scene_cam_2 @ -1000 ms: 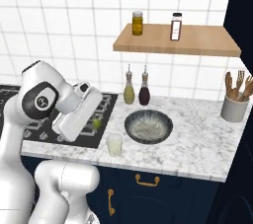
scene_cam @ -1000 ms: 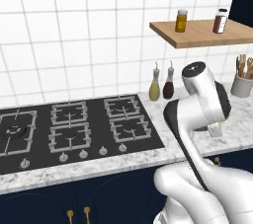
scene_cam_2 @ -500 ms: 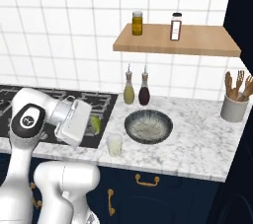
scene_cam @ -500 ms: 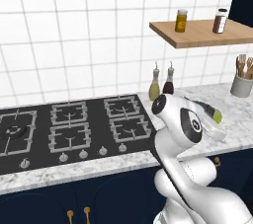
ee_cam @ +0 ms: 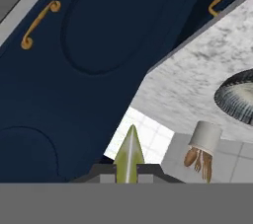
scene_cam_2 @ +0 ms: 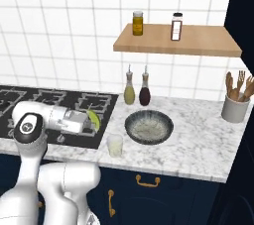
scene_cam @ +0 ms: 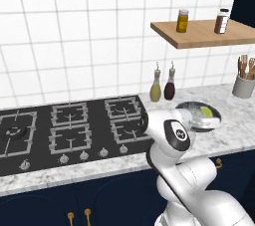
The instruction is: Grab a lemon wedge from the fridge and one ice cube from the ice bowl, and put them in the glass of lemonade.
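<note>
The lemon wedge (scene_cam_2: 94, 119) sits clamped in my end effector (scene_cam_2: 92, 123), whose jaws are nearly closed on it; in the hand view the wedge (ee_cam: 129, 155) stands up edge-on between my finger tips. Over the last second my arm has swung down and folded low: a moment ago the hand was held higher above the hob, and now it lies almost level, stretched along the hob's front right corner. That carries the wedge down to just left of and slightly above the glass of lemonade (scene_cam_2: 115, 145), so I judge the fridge half of the job done and the drop into the glass the step at hand.

The glass stands near the front edge of the worktop (scene_cam_2: 198, 140), just beside the hob (scene_cam_2: 59, 105) and close in front of the ice bowl (scene_cam_2: 149, 127). The bowl (scene_cam: 199, 115) has not been drawn on as far as I can see, so the ice cube is yet to come.

Room is fair: the two oil bottles (scene_cam_2: 136, 87) stand back at the tiled wall, well apart from the glass, and the utensil crock (scene_cam_2: 234, 108) is far along to the right. The wooden shelf (scene_cam_2: 178, 40) hangs well overhead. The tight spot is the glass itself, small and close to the worktop's lip, so a sideways knock could tip it off the front.
</note>
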Robot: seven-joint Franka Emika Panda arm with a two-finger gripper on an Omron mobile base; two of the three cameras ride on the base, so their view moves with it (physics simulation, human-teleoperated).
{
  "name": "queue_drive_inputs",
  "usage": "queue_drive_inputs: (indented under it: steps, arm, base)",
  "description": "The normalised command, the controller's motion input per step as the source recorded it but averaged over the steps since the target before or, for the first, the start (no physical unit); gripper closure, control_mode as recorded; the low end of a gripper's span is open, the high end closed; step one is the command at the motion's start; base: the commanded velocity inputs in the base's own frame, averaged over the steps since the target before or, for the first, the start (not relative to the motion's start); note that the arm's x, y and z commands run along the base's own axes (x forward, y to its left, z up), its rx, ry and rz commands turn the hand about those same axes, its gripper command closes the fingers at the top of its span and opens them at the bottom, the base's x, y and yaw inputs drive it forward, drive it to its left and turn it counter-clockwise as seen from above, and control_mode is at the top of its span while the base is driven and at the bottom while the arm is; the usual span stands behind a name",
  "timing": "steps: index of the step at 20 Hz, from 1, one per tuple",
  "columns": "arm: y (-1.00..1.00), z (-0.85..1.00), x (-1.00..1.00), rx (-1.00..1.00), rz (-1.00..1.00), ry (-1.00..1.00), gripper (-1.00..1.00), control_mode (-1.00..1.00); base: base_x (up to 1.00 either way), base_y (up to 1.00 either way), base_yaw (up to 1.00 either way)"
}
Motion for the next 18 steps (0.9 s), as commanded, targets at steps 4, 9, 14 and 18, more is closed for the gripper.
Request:
queue_drive_inputs:
  steps: [4,9,14,18]
  arm:
    - [0.0,-0.12,0.26,-0.01,-0.01,0.02,1.0,-1.0]
    - [-0.18,-0.27,0.35,0.09,-0.09,-0.09,1.0,-1.0]
    - [-0.02,-0.3,0.47,0.11,-0.13,-0.02,1.0,-1.0]
    - [0.0,-0.31,0.32,0.04,-0.11,0.0,1.0,-1.0]
  base:
    - [0.0,0.0,0.0]
    - [0.0,0.0,0.0]
    - [0.0,0.0,0.0]
    - [0.0,0.0,0.0]
